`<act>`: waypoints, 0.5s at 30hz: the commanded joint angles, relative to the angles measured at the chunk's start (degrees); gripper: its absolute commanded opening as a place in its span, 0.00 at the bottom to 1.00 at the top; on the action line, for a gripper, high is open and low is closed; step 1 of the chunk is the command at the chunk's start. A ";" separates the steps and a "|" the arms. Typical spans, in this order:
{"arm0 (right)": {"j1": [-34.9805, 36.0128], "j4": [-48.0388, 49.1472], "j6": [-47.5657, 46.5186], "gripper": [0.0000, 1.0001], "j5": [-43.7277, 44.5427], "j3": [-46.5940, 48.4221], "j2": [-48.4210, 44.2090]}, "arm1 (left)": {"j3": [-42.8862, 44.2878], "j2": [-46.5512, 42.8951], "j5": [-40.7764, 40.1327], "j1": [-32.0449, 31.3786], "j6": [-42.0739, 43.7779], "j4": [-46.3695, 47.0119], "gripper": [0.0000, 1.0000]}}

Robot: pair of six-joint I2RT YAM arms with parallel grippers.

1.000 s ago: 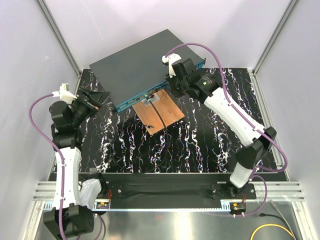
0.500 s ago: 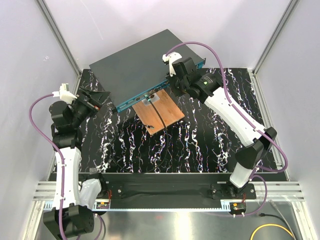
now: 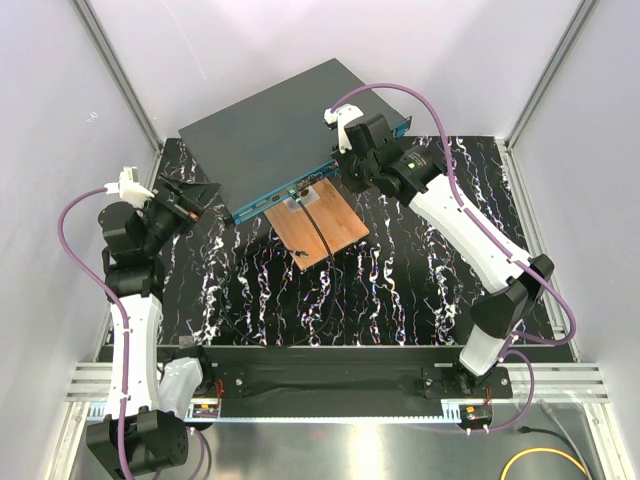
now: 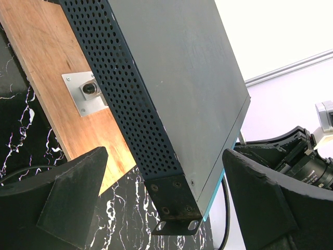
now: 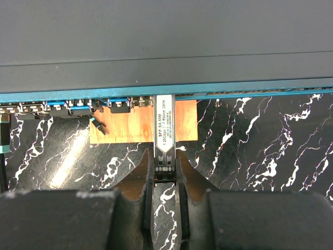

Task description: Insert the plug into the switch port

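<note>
The switch [image 3: 270, 130] is a flat dark grey box at the back of the table with a narrow teal front face [image 5: 234, 89] carrying small ports. My right gripper [image 5: 165, 164] is shut on the plug [image 5: 164, 122], a slim silver module with a white label. The plug points straight at the teal face and its far end meets the row of ports; how deep it sits is hidden. In the top view the right gripper [image 3: 342, 183] is at the front face. My left gripper [image 4: 164, 156] is open, its fingers on either side of the switch's left corner [image 4: 174, 200] without touching it.
A copper-brown board [image 3: 325, 225] lies on the black marbled table [image 3: 400, 290] right in front of the switch, partly under it. It carries a small metal plate with a connector [image 4: 88, 91]. Several dark and blue plugs [image 5: 78, 107] sit in ports left of my plug.
My right gripper has stayed still at the switch's front face with the plug. The left arm has not moved.
</note>
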 commanded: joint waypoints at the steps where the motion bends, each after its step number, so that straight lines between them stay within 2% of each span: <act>1: 1.17 1.00 -0.45 0.00 -0.53 1.29 0.18 | 0.52 -0.22 1.31 0.32 -0.16 2.75 0.99; 15: 1.08 1.79 0.07 0.00 -0.70 -0.12 0.10 | 0.35 -0.31 1.40 0.32 -0.25 2.75 0.99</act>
